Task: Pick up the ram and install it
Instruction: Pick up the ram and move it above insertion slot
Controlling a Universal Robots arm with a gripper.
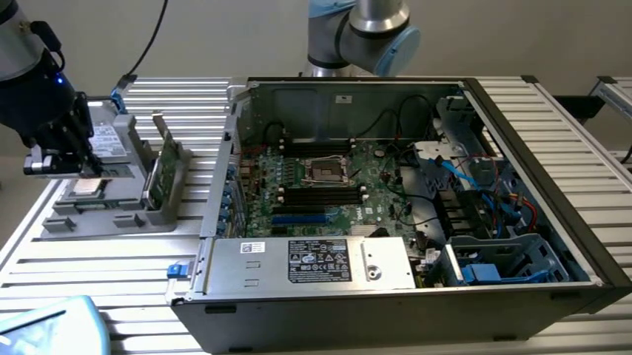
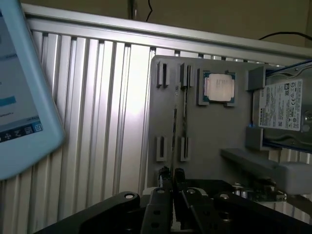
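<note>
The ram [image 1: 166, 174], a thin strip, is in my gripper, above the grey holder [image 1: 99, 218]. In the wrist view the ram [image 2: 174, 127] is an edge-on thin line between the holder's slot brackets. My gripper [image 1: 67, 164] hangs over the holder's side at the exterior view's left, with the ram in its fingers. Its black fingertips [image 2: 165, 174] stand close together, a slim gap between them, and hold the ram; gripper [image 2: 172, 174]. The motherboard's black memory slots [image 1: 318, 195] lie inside the open case [image 1: 553, 222].
A square silver processor chip [image 2: 219, 88] and a labelled drive [image 2: 286, 106] also sit in the holder. A light-blue tablet [image 1: 44, 329] lies at the table's front corner. Cables, a drive cage and the power supply [image 1: 311, 260] crowd the case.
</note>
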